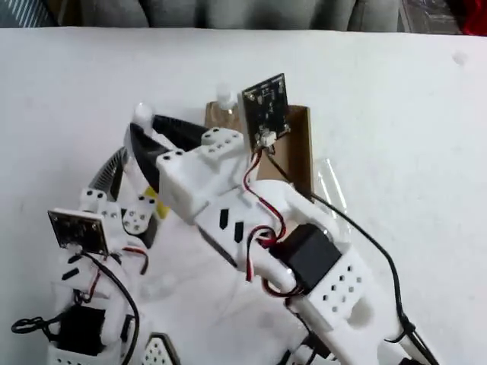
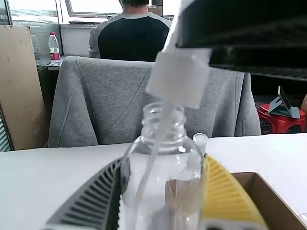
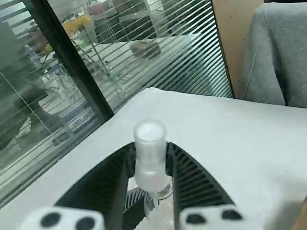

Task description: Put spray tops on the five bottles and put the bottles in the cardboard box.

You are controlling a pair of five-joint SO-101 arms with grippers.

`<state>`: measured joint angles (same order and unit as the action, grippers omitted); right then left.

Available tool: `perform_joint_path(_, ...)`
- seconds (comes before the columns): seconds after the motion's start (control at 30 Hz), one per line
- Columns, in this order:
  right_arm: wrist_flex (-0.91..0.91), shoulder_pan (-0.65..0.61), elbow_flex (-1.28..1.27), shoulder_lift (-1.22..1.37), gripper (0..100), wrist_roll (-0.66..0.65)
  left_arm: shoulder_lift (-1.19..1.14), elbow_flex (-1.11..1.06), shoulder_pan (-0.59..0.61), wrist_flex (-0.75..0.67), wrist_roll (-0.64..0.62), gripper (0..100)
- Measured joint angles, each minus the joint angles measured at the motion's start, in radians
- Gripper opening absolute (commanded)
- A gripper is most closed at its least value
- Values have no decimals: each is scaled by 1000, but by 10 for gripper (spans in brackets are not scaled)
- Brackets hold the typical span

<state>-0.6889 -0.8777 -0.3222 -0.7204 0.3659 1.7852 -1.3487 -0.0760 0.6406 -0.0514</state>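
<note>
- Between the fingers of the left gripper [image 2: 160, 203]: a clear bottle [image 2: 160, 165], upright. The grey finger [image 2: 91, 206] clamps one side and the yellow finger [image 2: 225, 196] the other. The hand is closed down to the bottle's width. The neck is open, with no top on it yet.
- Straight above that hand: a spray top [image 2: 178, 76], tilted. Its dip tube [image 2: 152, 158] is already down through the neck and into the bottle. The collar sits clear of the neck, not seated.
- The right gripper [image 3: 150, 149] pinches that spray top by its head. Its black fingers [image 3: 192, 182] are closed on both sides, with nothing else in the hand.
- Step in hand, my read: fitting a top to a bottle, mid-insertion.
- Next move calls for the right hand to level the top over the neck and lower it until the collar meets the rim, then press or twist it home. The left hand has to hold firm or the bottle spins with it.
- On the yellow-finger side of the left hand, near it: the cardboard box [image 2: 268, 201], open at the top.
- Box contents: can't tell. Its wall hides the inside from the left wrist, and in the high view the right arm covers most of it.
- Another white top [image 1: 224, 97] stands at the box's far corner, probably on a finished bottle. Whether it is inside the box or just behind it is unclear.
- Past the box on the table [image 1: 396, 91]: a clear shape [image 1: 331, 179], possibly a bare bottle lying down. Not sure.
</note>
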Motion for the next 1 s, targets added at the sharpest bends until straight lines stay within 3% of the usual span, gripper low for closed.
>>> perform_joint_path(0.23,-18,-60,0,-6,220,-92,-9,0,0,0,-2,53)
perform_joint_path(0.43,-141,-120,26,-11,237,-120,-15,0,-2,6,-2,53)
perform_joint_path(0.53,-233,-112,81,-71,196,-121,-15,0,-2,6,-2,53)
perform_joint_path(0.67,-348,-64,121,-180,14,-121,-15,0,-2,6,-2,52)
perform_joint_path(0.77,-440,9,126,-244,45,-123,-15,0,-2,6,-2,25)
perform_joint_path(1.0,-611,215,6,-404,17,-127,-15,0,-2,6,-2,21)
